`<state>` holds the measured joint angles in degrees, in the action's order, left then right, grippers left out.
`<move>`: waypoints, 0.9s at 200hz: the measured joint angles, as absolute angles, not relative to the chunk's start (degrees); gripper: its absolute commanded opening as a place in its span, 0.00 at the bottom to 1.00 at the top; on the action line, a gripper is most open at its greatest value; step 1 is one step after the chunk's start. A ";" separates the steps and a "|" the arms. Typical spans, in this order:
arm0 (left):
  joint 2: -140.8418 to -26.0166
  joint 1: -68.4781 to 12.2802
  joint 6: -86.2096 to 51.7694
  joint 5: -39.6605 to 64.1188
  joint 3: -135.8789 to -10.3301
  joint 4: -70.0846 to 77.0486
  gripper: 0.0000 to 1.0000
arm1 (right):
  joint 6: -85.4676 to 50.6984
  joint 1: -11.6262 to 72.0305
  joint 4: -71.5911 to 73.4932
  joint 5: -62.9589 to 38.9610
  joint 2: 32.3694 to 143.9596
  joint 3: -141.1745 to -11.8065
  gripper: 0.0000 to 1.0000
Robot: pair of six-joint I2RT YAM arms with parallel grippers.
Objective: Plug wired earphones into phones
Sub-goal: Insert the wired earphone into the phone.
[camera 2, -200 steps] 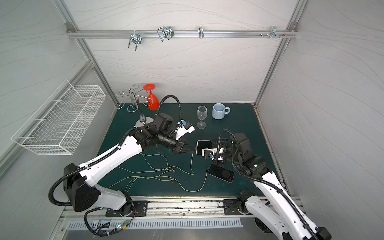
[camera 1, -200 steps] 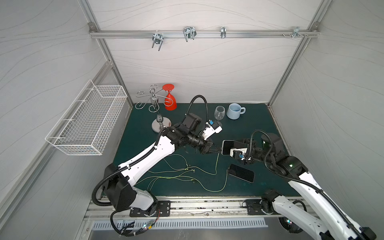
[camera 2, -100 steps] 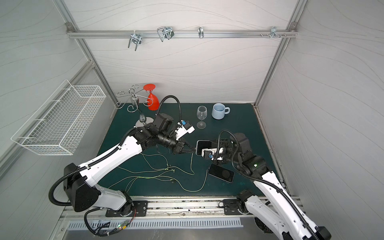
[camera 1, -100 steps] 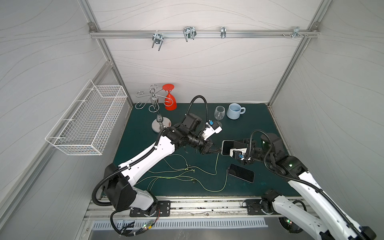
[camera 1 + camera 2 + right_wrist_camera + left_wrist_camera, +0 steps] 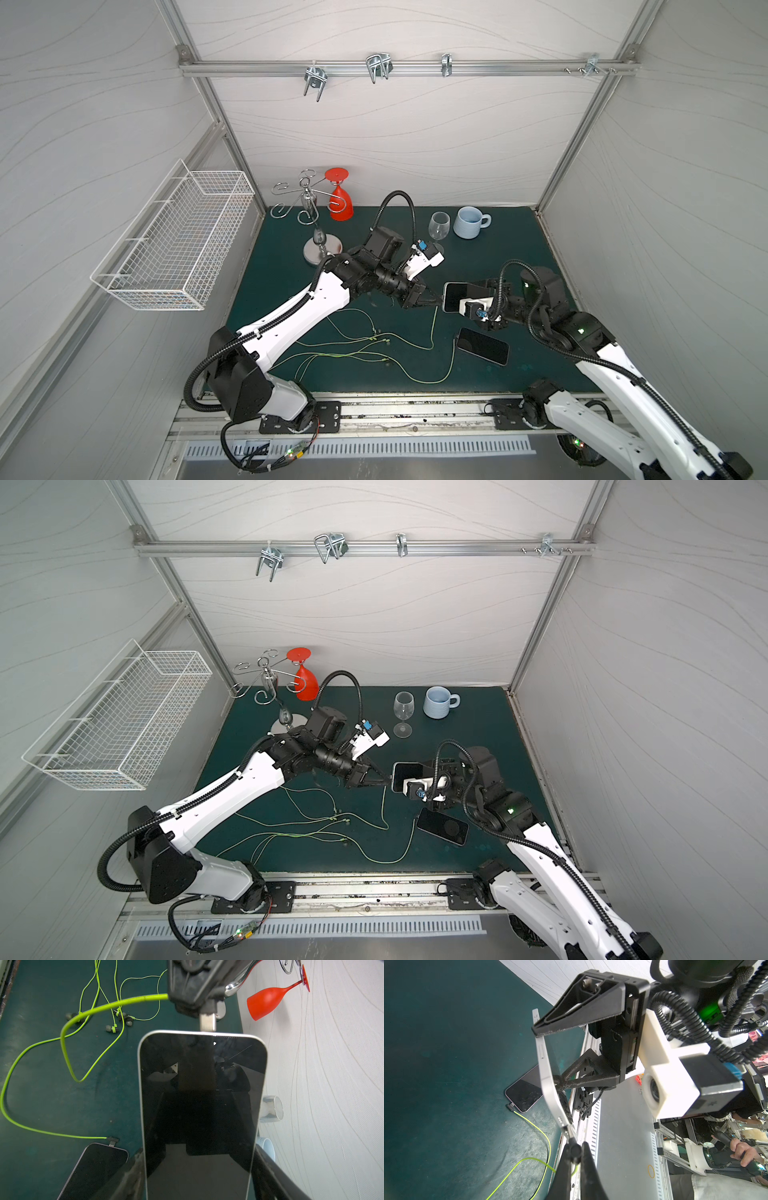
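The plug (image 5: 207,1020) of one earphone set is pinched in the left claw (image 5: 193,1001), which is pressed together on its dark body, so only the short metal tip sticks out. This tip touches the short edge of the held phone (image 5: 202,1095), near the middle of that edge. Most of the metal shows outside the phone. In the left wrist view the plug (image 5: 575,1150) sits between the two black fingers, and its tip meets the silver edge beside a row of small holes. A bright green cord (image 5: 124,1001) leaves the left claw and curves down to the bench (image 5: 519,249).

The held phone is raised above the bench, and its screen is dark and glossy. The right claw (image 5: 465,297) grips it across the long sides, one finger on each side.

The second phone (image 5: 484,346) lies flat on the bench, near the front edge and close to the right arm. A second plug (image 5: 112,1140) is joined to its short edge, and a green cord runs from it in a wide loop over the bench. The earbuds (image 5: 116,1022) lie close together on the bench among the thin cords, near the left arm.

At the back of the bench stand a wine glass (image 5: 439,226) and a blue mug (image 5: 469,222), just beside each other. A red glass (image 5: 340,203) hangs upside down on a metal rack (image 5: 307,203) in the back corner. A wire basket (image 5: 178,245) is fixed on the side wall.
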<state>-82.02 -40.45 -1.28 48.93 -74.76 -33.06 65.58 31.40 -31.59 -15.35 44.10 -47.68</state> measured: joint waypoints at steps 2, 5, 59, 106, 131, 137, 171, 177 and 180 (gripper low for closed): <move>-82.02 -40.45 -1.28 48.93 -74.76 -33.06 0.00 | 65.58 31.40 -31.57 -15.33 44.10 -47.68 0.57; -82.02 -40.45 -1.28 48.93 -74.76 -33.06 0.00 | 65.58 31.42 -31.57 -15.29 44.10 -47.68 0.57; -82.02 -40.45 -1.08 48.93 -74.59 -33.08 0.00 | 65.39 31.51 -31.42 -14.94 43.55 -47.68 0.57; -82.02 -40.42 -1.04 49.04 -74.37 -33.10 0.00 | 65.34 31.53 -31.79 -14.94 43.31 -47.68 0.57; -82.02 -40.42 -1.17 49.23 -74.37 -33.08 0.00 | 65.32 31.66 -31.79 -14.96 43.31 -47.68 0.57; -82.02 -40.42 -1.26 49.36 -74.37 -33.08 0.00 | 65.25 31.75 -31.77 -14.94 43.31 -47.68 0.57; -82.02 -40.45 -2.13 50.54 -74.37 -32.99 0.00 | 64.49 32.62 -31.70 -14.17 43.29 -47.68 0.56; -82.02 -40.45 -2.26 50.74 -74.37 -32.93 0.00 | 64.45 32.80 -31.66 -13.96 43.24 -47.68 0.56; -82.02 -40.45 -2.31 50.89 -74.37 -32.91 0.00 | 64.45 32.86 -31.64 -13.89 43.22 -47.68 0.56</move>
<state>-82.02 -40.45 -2.31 50.89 -74.37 -32.91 64.45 32.86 -31.64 -13.89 43.22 -47.68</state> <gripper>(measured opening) 0.073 0.734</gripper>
